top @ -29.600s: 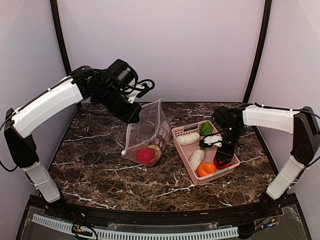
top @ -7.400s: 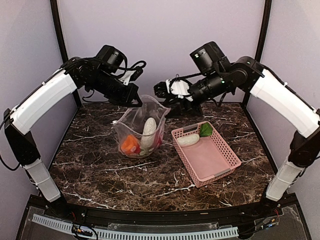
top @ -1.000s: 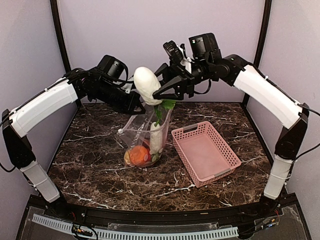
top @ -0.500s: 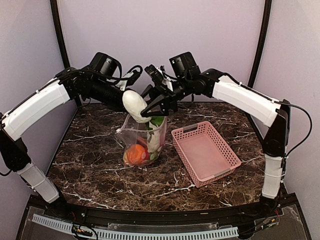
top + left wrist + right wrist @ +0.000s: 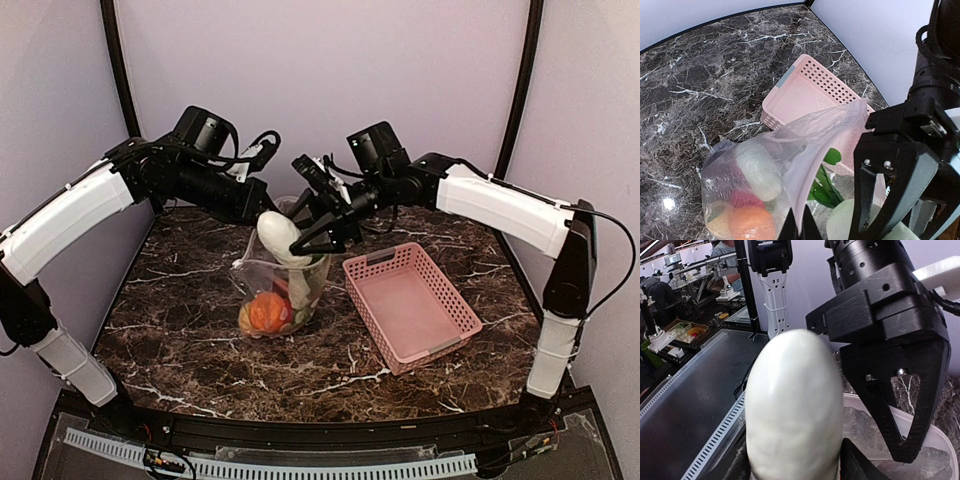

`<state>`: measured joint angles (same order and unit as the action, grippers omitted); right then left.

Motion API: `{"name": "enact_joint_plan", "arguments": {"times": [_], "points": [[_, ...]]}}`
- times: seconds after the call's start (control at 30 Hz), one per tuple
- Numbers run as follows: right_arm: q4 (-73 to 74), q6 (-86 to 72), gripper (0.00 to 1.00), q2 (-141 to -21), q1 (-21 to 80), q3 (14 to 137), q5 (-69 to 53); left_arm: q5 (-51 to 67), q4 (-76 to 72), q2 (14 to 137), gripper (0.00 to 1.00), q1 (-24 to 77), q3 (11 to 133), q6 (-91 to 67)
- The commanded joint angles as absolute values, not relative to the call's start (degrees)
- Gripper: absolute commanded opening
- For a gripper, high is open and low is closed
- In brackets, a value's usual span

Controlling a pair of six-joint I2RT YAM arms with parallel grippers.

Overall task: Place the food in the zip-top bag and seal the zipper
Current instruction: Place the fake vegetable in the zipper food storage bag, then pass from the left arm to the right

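Looking at a pink rectangular plastic mesh basket (image 5: 410, 305) sitting right of centre on a dark brown, white-veined marble tabletop (image 5: 180, 345), angled with one short end pointing toward the back. Noting pale lilac walls (image 5: 320, 80) enclosing the space, black upright posts (image 5: 520, 90) running up the back corners, and a white perforated strip (image 5: 300, 467) lying along the near edge.

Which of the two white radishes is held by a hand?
The radish above the bag mouth: the right hand grips it. The other radish lies inside the bag.
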<state>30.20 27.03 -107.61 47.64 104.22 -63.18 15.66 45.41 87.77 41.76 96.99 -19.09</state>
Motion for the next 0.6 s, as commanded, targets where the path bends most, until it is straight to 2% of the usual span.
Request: {"name": "enact_joint_plan", "arguments": {"times": [0.0, 0.13, 0.2, 0.4, 0.57], "points": [[27.06, 24.42, 0.65, -103.90, 47.81, 105.44, -58.32, 16.56, 43.41, 84.80, 0.01, 41.92, 95.67, -19.63], [32.62, 25.34, 0.78, -103.38, 48.02, 109.05, -50.72, 16.60, 43.38, 84.60, 0.01, 41.90, 95.38, -19.69], [36.47, 27.33, 0.78, -103.49, 48.14, 111.04, -48.04, 16.50, 43.37, 84.46, 0.01, 41.92, 95.24, -19.69], [46.83, 39.03, 0.65, -100.98, 49.28, 110.87, -44.09, 15.89, 43.28, 84.04, 0.01, 41.91, 94.93, -19.52], [52.76, 47.25, 0.61, -98.55, 52.73, 108.92, -38.60, 15.54, 43.24, 84.10, 0.01, 41.90, 94.51, -19.32]]}}
